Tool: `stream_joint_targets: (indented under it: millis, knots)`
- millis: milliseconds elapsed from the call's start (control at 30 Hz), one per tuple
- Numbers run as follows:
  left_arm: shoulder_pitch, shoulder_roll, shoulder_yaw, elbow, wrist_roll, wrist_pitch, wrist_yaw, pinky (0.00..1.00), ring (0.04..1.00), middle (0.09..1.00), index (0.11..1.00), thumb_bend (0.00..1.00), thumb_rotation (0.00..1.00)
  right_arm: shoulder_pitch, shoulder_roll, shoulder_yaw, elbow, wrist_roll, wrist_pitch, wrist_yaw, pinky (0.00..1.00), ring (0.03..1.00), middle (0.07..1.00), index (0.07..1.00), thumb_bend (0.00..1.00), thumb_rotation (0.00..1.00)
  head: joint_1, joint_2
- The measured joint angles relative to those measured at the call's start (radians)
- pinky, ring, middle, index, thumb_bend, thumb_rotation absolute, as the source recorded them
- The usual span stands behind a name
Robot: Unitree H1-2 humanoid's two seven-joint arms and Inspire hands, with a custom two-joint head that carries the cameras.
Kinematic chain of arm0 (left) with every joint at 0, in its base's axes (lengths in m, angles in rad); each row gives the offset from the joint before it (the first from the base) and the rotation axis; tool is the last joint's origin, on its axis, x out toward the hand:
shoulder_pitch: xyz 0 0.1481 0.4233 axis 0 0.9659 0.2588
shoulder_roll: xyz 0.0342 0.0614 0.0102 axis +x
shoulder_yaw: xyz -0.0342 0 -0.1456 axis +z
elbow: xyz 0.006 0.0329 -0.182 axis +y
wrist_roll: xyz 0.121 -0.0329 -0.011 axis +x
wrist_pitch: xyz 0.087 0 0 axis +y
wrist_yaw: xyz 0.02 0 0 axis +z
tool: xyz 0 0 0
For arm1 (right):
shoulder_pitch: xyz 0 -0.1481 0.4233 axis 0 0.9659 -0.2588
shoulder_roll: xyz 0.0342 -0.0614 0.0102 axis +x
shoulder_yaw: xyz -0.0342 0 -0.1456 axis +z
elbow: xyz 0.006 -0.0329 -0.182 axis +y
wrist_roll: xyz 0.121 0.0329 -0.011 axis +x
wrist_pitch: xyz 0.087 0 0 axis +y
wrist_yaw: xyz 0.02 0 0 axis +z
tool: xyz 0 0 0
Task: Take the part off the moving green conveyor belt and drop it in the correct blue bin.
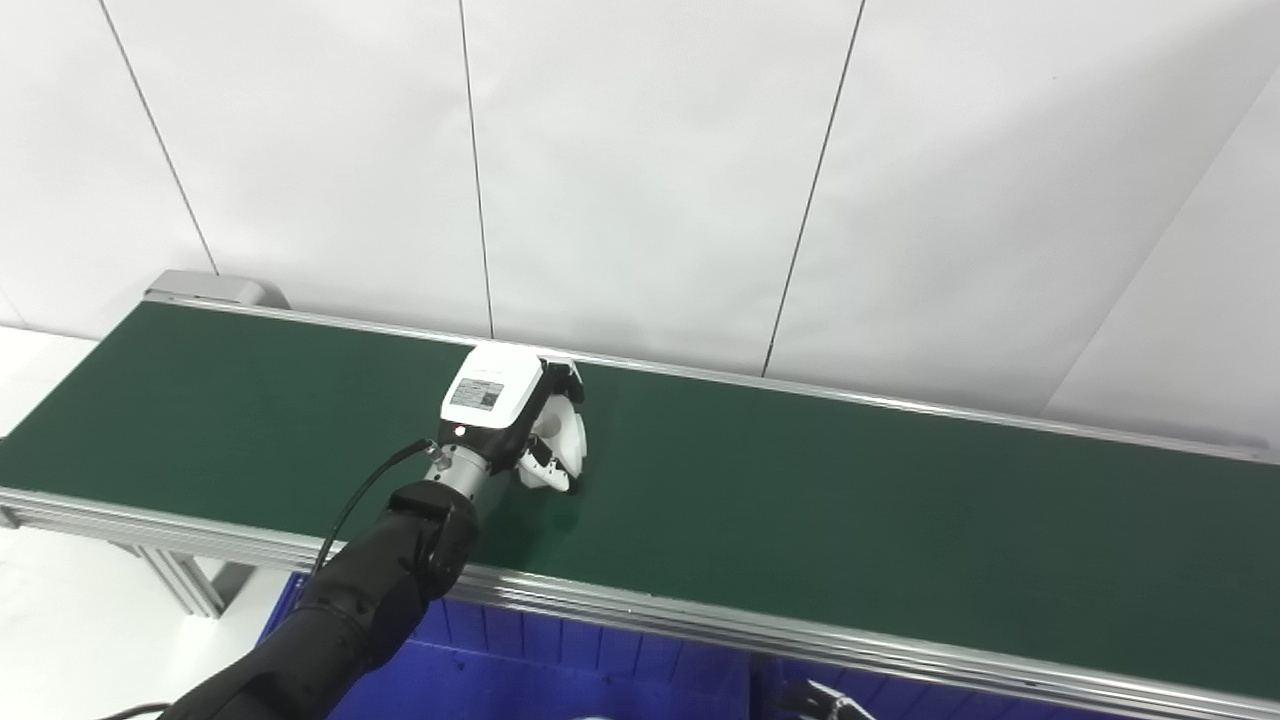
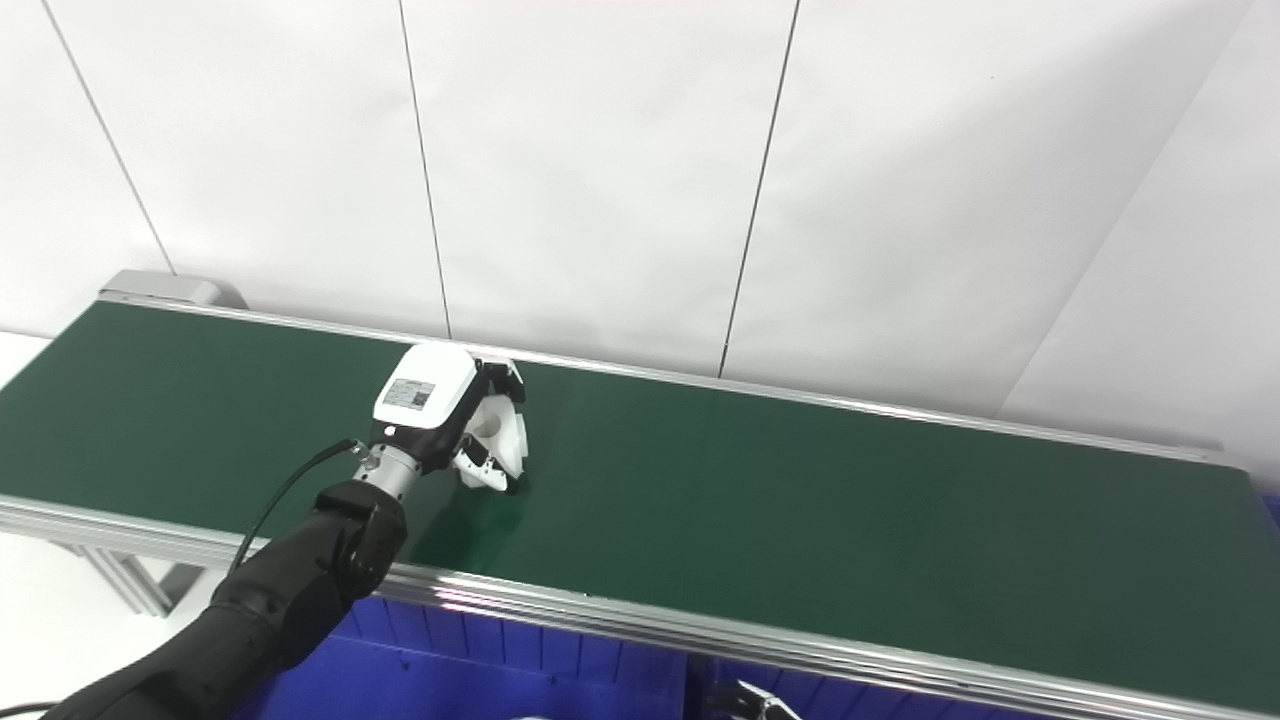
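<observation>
Left hand down on the green belt, fingers curled around a white part.

Nearest, along the bottom edge: blue bin (image 1: 560, 660) below the belt's aluminium rail (image 1: 800, 635), with a glimpse of the right hand (image 2: 755, 700) at the lower edge, too little in view to tell whether spread or closed. Farther in: left hand (image 1: 520, 420) resting mid-belt, fingers (image 1: 548, 478) wrapped onto the part (image 1: 565, 435), a pale, smooth, rounded white piece, largely hidden. Beyond: green conveyor belt (image 1: 850, 480) stretching to the white panelled wall (image 1: 640, 150).
</observation>
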Motion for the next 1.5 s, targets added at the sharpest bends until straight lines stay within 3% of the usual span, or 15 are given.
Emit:
stream_joint_targets:
  millis: [333, 500, 633, 800, 900, 1133, 1200, 1267, 1300, 1500]
  knots:
    - [0.004, 0.009, -0.011, -0.047, -0.012, 0.000, -0.040, 0.44, 0.476, 0.483, 0.497, 0.52, 0.00, 0.000, 0.000, 0.004, -0.002, -0.006, 0.000, 0.000, 0.70, 0.742, 0.787, 0.792, 0.86, 1.00, -0.009, 0.005]
    - [0.035, 0.027, -0.006, -0.135, -0.020, 0.000, -0.087, 0.43, 0.459, 0.458, 0.513, 0.52, 0.00, 0.001, -0.001, 0.008, -0.006, -0.014, 0.000, -0.007, 0.69, 0.735, 0.781, 0.791, 0.87, 1.00, -0.009, 0.011]
    - [0.093, 0.059, 0.012, -0.346, -0.033, 0.004, -0.174, 0.43, 0.453, 0.458, 0.512, 0.52, 0.00, 0.008, -0.002, 0.009, -0.014, -0.018, 0.000, -0.014, 0.69, 0.738, 0.784, 0.796, 0.87, 1.00, -0.017, 0.044]
    - [0.156, 0.096, 0.044, -0.693, -0.055, 0.051, -0.361, 0.41, 0.430, 0.459, 0.511, 0.52, 0.00, 0.018, -0.007, 0.014, -0.036, -0.026, 0.001, -0.016, 0.71, 0.749, 0.794, 0.810, 0.87, 1.00, -0.015, 0.075]
    - [0.206, 0.113, 0.049, -0.858, -0.055, 0.058, -0.455, 0.39, 0.419, 0.461, 0.508, 0.52, 0.00, 0.027, -0.010, 0.019, -0.053, -0.024, 0.001, -0.015, 0.73, 0.763, 0.801, 0.819, 0.87, 1.00, -0.008, 0.119]
    - [0.363, 0.154, 0.073, -1.034, -0.061, 0.061, -0.625, 0.39, 0.416, 0.452, 0.516, 0.52, 0.00, 0.029, -0.015, 0.026, -0.110, -0.005, 0.001, -0.005, 0.72, 0.752, 0.803, 0.817, 0.86, 1.00, 0.006, 0.190]
    - [0.398, 0.157, 0.087, -1.078, -0.065, 0.064, -0.663, 0.41, 0.427, 0.458, 0.513, 0.52, 0.00, 0.028, -0.019, 0.026, -0.125, -0.005, 0.003, -0.005, 0.71, 0.746, 0.800, 0.816, 0.85, 1.00, 0.017, 0.239]
    - [0.439, 0.159, 0.093, -1.130, -0.065, 0.069, -0.707, 0.41, 0.434, 0.464, 0.510, 0.52, 0.00, 0.028, -0.020, 0.027, -0.152, -0.005, 0.008, -0.005, 0.71, 0.744, 0.799, 0.816, 0.85, 1.00, 0.017, 0.239]
    - [0.459, 0.158, 0.093, -1.155, -0.066, 0.073, -0.727, 0.42, 0.443, 0.467, 0.509, 0.52, 0.00, 0.027, -0.021, 0.027, -0.165, -0.005, 0.012, -0.005, 0.71, 0.744, 0.798, 0.816, 0.84, 1.00, 0.026, 0.268]
    - [0.550, 0.149, 0.079, -1.192, -0.074, 0.085, -0.838, 0.41, 0.436, 0.461, 0.509, 0.52, 0.00, 0.027, -0.032, 0.027, -0.231, 0.011, 0.075, 0.001, 0.70, 0.747, 0.790, 0.814, 0.84, 1.00, 0.064, 0.337]
